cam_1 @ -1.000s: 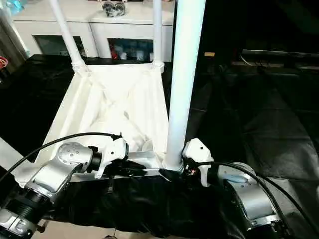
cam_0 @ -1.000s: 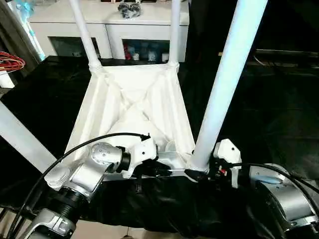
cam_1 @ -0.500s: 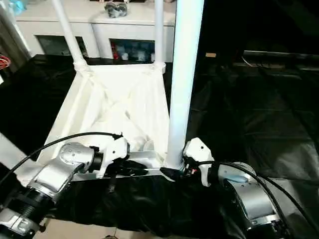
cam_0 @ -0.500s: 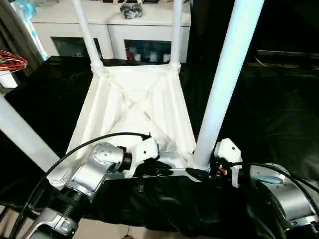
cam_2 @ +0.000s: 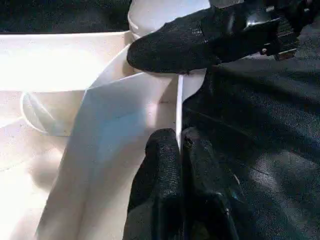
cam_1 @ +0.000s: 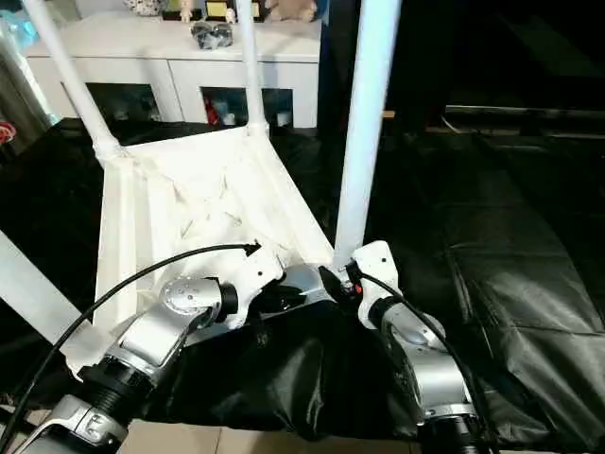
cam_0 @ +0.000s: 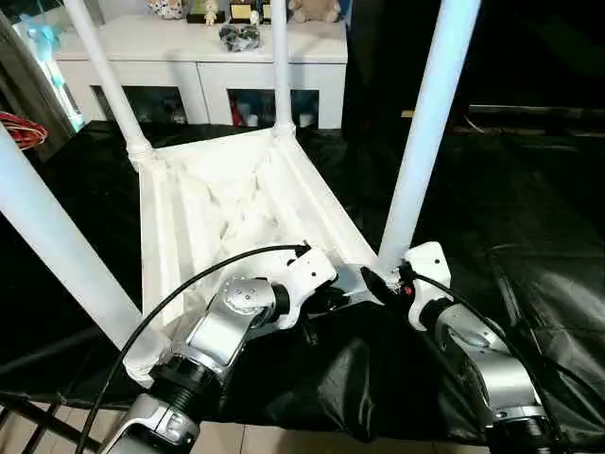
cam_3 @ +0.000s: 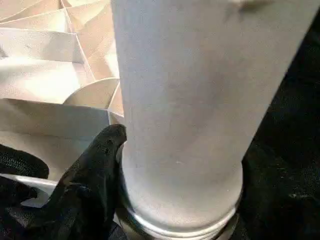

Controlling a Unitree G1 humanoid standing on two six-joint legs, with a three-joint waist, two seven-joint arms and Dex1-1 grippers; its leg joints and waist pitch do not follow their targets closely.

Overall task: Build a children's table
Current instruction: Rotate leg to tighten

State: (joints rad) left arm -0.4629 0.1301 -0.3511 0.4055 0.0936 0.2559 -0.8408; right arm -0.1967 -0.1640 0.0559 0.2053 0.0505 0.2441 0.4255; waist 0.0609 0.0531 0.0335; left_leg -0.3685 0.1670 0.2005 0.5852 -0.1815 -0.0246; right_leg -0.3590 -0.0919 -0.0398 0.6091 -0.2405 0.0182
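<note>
The upturned children's table (cam_0: pixel 236 203) lies on the black-covered surface (cam_0: pixel 529 218). The left gripper (cam_2: pixel 179 145) pinches its near rim; the right gripper (cam_0: pixel 383 281) clasps the leg (cam_0: pixel 421 142) at the near right corner socket. That leg should stay upright while being seated, rim steadied.

A thick white leg (cam_3: pixel 185 100) stands upright, its base seated in a round socket (cam_3: pixel 180 227) at the corner of the upturned table (cam_3: pixel 45 75). One black finger (cam_3: pixel 90 185) rests against the leg's lower side. White ribs cross the underside beyond. Black sheet (cam_3: pixel 285 165) lies beside the leg
</note>
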